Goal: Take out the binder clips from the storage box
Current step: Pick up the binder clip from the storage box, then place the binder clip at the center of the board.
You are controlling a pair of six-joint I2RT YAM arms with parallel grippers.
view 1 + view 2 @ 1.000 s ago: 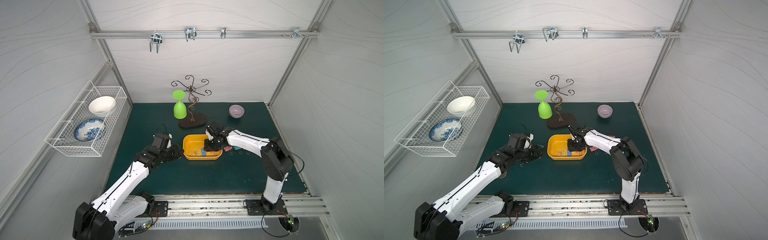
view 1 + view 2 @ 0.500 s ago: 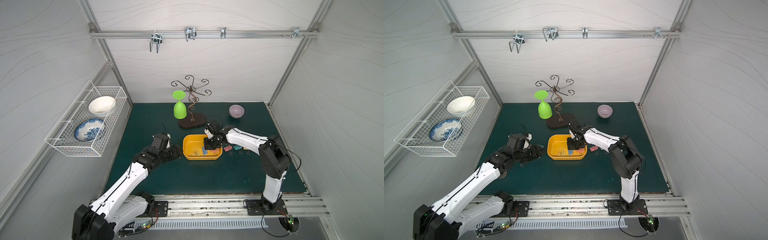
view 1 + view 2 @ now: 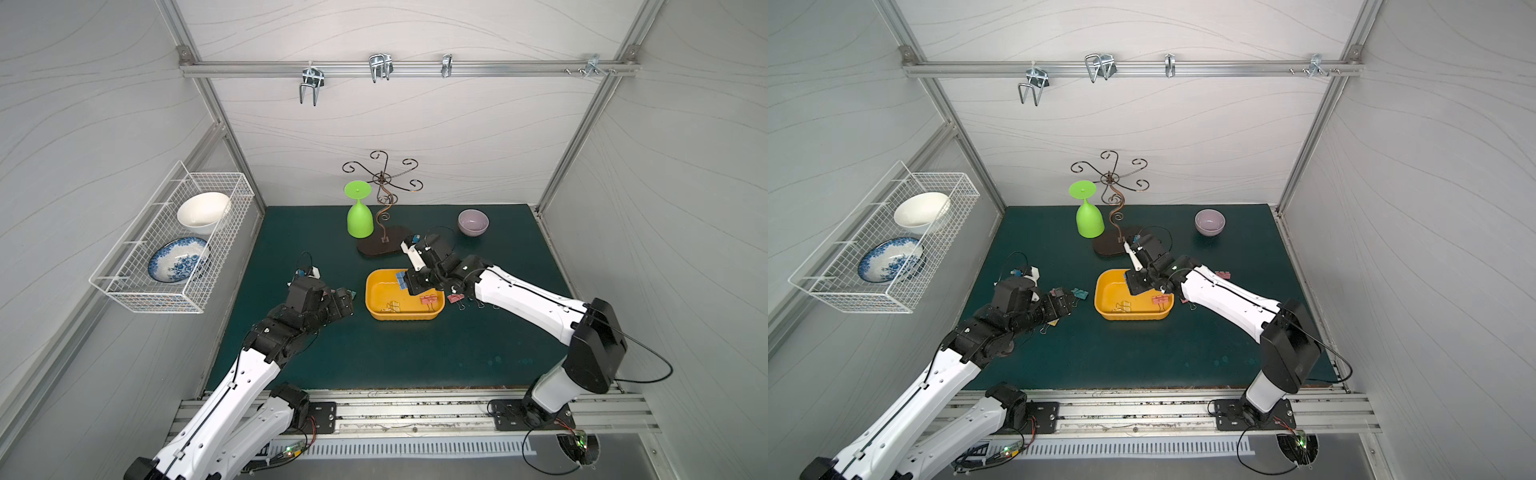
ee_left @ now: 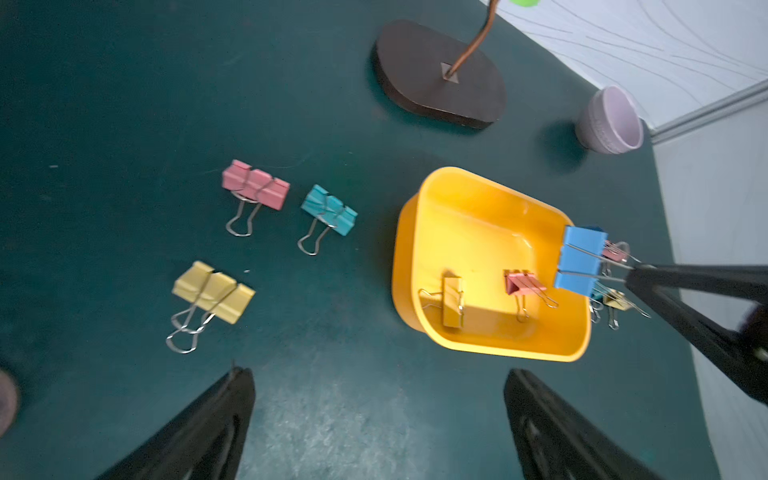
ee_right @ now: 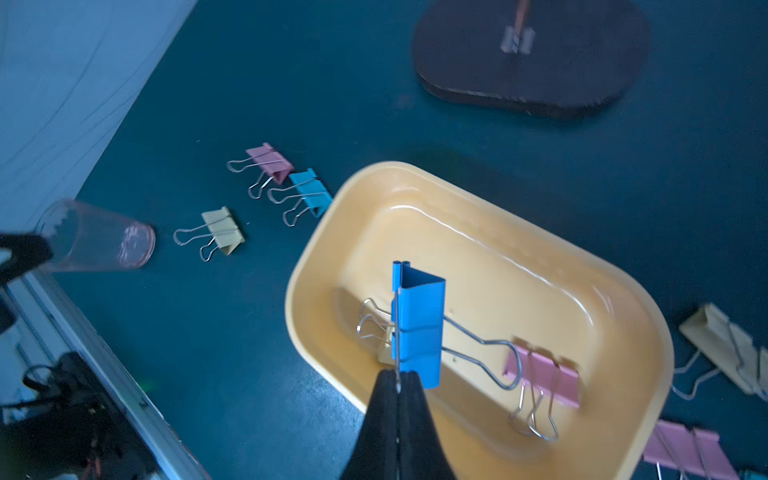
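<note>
**Right hand pinched a blue clip over the box; left hand stood open**

The right hand [image 5: 397,380] was closed tight on one wire handle of the blue clip [image 5: 417,324]. The clip hung from the fingertips over the yellow storage box [image 5: 498,266] and looked raised off the box floor. Its other handle stuck out sideways.

Two clips lay inside the box: a yellow clip [image 4: 453,301] and a pink clip [image 4: 521,282], a little apart on the box floor.

The left hand [image 4: 378,371] was wide open and held nothing. It hovered over the dark green counter [image 3: 374,353] just beside the box, on the side away from the right arm. Three clips lay on the counter near it: a loose pink clip [image 4: 255,185], a loose teal clip [image 4: 329,210] next to it, and a loose yellow clip [image 4: 212,292] set a little apart from those two.

On the counter past the other end of the box lay more clips, among them a cream-yellow clip [image 5: 727,349] and a second pink clip [image 5: 685,451].

Behind the box stood a dark stand base [image 4: 440,75]. A lilac bowl [image 3: 473,221] sat well apart, near the back wall.
</note>
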